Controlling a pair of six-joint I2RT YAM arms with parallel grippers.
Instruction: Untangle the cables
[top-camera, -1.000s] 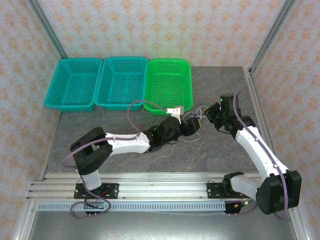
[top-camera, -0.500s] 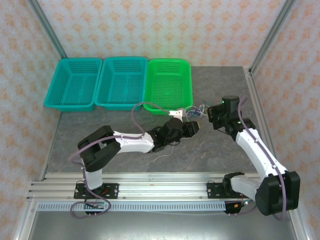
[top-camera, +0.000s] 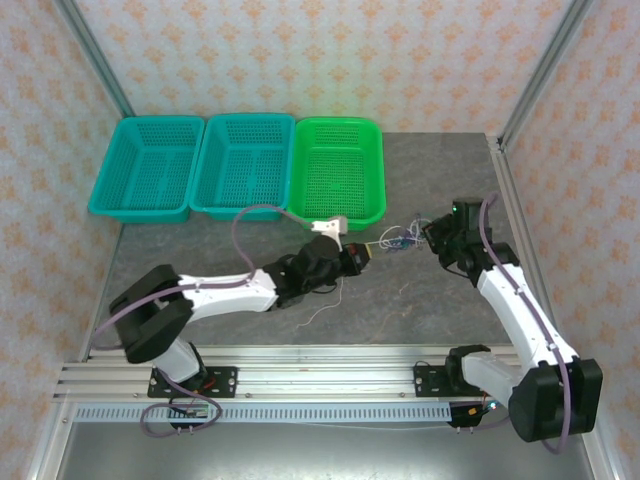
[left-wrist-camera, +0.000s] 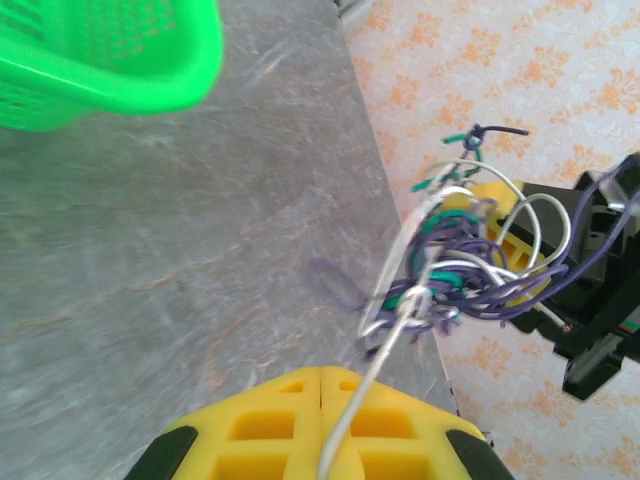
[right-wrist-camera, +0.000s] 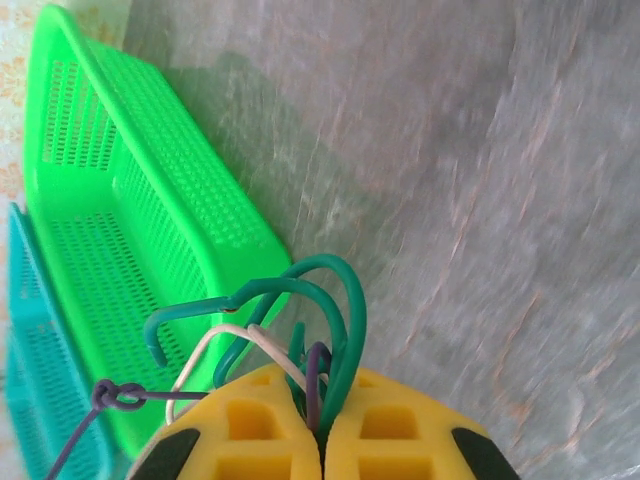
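Nearest the bases, a thin pale strand (top-camera: 322, 308) lies on the tabletop (top-camera: 430, 310). I cannot tell whether it is free or trails from the bundle. Just beyond it, the left gripper (left-wrist-camera: 320, 375) has its jaws closed on a whitish wire (left-wrist-camera: 388, 345). That wire leads into the cables (left-wrist-camera: 455, 275), a knot of white, purple and green strands held above the tabletop between the arms. The right gripper (right-wrist-camera: 320, 420) pinches the knot's far side, with its jaws shut on green, white and purple loops. The knot looks far from undone, and the green basket (top-camera: 336, 121) behind seems empty.
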